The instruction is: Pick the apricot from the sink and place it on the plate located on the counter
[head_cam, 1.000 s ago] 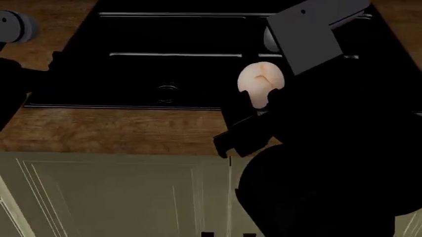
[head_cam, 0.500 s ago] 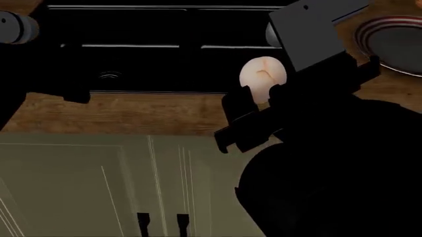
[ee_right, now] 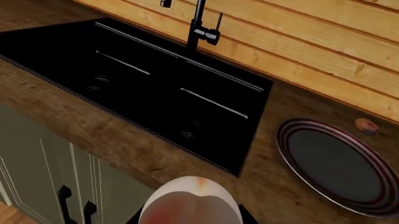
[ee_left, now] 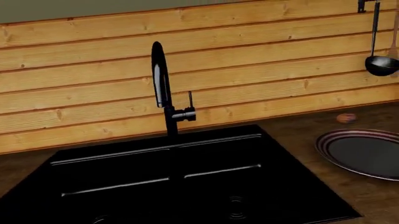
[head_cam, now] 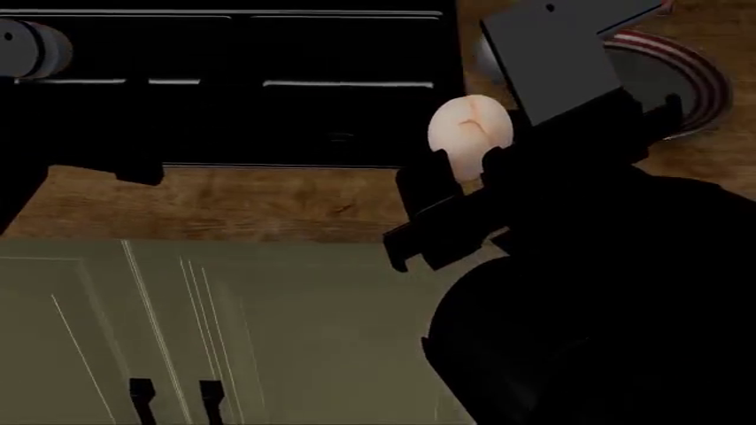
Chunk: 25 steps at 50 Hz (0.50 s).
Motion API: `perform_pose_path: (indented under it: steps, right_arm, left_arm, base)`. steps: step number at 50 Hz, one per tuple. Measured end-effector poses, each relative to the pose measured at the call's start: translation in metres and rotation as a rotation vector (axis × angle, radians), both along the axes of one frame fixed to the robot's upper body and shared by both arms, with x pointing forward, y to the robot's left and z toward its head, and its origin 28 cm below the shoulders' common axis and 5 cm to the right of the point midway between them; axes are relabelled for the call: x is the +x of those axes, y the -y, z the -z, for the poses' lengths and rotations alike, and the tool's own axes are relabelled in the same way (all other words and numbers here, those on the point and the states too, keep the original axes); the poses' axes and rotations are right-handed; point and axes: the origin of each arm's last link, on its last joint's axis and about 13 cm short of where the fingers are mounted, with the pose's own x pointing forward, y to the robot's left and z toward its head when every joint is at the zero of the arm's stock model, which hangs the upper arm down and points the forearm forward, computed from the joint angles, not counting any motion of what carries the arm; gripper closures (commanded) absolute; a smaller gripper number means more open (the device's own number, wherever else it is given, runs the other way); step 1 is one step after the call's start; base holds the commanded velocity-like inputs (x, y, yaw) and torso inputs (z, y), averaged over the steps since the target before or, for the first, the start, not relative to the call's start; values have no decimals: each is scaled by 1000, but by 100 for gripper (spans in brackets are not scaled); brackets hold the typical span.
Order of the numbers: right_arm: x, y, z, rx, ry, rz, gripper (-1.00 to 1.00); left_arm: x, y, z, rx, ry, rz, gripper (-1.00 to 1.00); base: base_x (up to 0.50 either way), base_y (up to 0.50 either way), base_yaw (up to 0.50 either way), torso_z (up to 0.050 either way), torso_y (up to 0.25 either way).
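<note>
Jaws of the right gripper (head_cam: 463, 177) pinch the apricot (head_cam: 470, 131), which is held in the air above the front strip of the counter (head_cam: 236, 202), just past the sink's near right corner. In the right wrist view the fruit fills the lower edge, partly cut off. The sink (ee_right: 143, 79) is a black double basin with two drains and a black faucet (ee_left: 163, 88) at its back, set in brown wood-grain backed by a pine-plank wall (ee_left: 249, 56). Right of the basin lies the plate (ee_right: 337, 165), flat on the worktop, with open wood between it and the sink rim. A small orange-brown lump (ee_right: 366, 125) sits just behind the plate, apart from it. A ladle (ee_left: 380, 63) hangs on the wall. Pale green cabinet doors (head_cam: 236, 336) run below the counter edge. The left gripper is a dark shape at the head view's left, its jaws impossible to read.
</note>
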Motion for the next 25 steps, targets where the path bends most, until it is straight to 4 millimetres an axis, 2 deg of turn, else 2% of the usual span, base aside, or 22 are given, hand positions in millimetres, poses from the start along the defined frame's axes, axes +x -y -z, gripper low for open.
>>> perform_pose_path:
  steps: [25]
  right_arm:
    - [-2,1,-3,-2,12,-3,100]
  left_arm:
    - [-2,0,-2,2,6,2,-100]
  base:
    - [0,-500,0,0,0]
